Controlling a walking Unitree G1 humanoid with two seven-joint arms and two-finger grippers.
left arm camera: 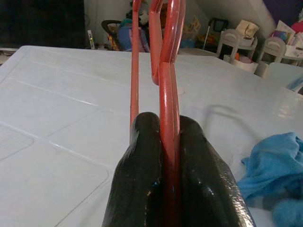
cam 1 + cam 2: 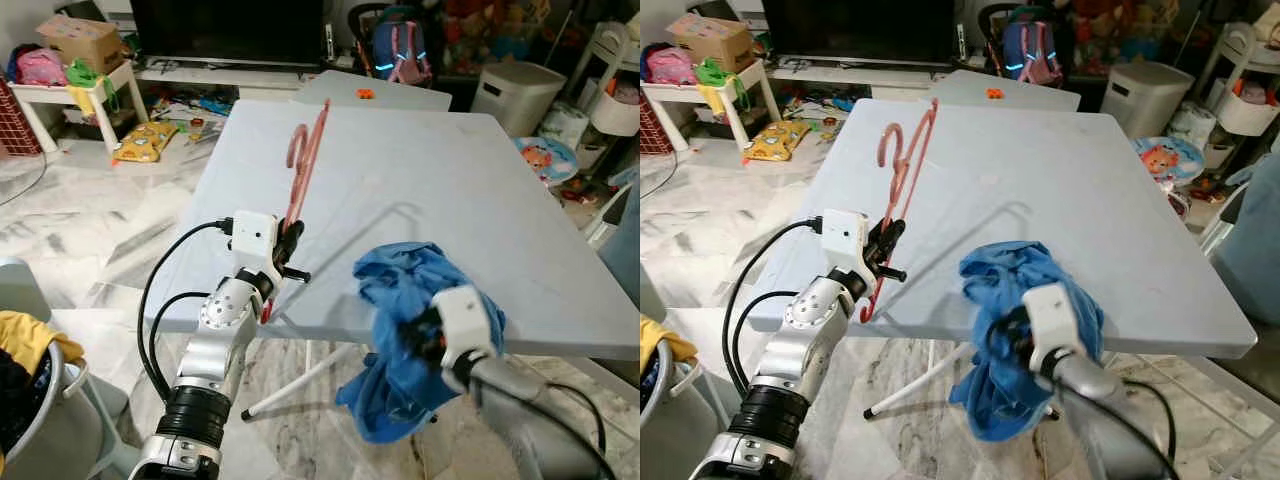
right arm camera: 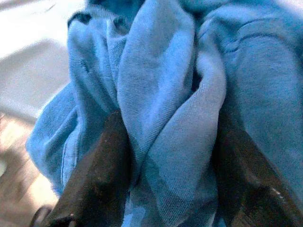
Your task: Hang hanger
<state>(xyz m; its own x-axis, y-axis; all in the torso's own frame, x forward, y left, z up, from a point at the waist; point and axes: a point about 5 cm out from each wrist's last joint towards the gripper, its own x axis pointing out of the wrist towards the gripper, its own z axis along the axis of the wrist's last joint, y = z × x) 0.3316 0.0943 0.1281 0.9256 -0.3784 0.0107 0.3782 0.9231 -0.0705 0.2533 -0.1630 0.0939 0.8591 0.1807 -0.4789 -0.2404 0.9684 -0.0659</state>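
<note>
Closed tight on the pink hanger (image 2: pixel 303 170), left gripper (image 2: pixel 286 252); long axis up and away from the fingers, hook on top, over the table (image 2: pixel 470 190) edge. To its right, just beside: right gripper (image 3: pixel 165 156) pinching blue garment (image 2: pixel 400 330), half off the edge.

No writing, label, brand or number can be read anywhere in these views. The cardboard box (image 2: pixel 78 42) at about ten o'clock in the room carries some pink printing, possibly letters, but it is too small and blurred to make out. The round cartoon picture (image 2: pixel 546 157) at about two o'clock bears no legible words.
</note>
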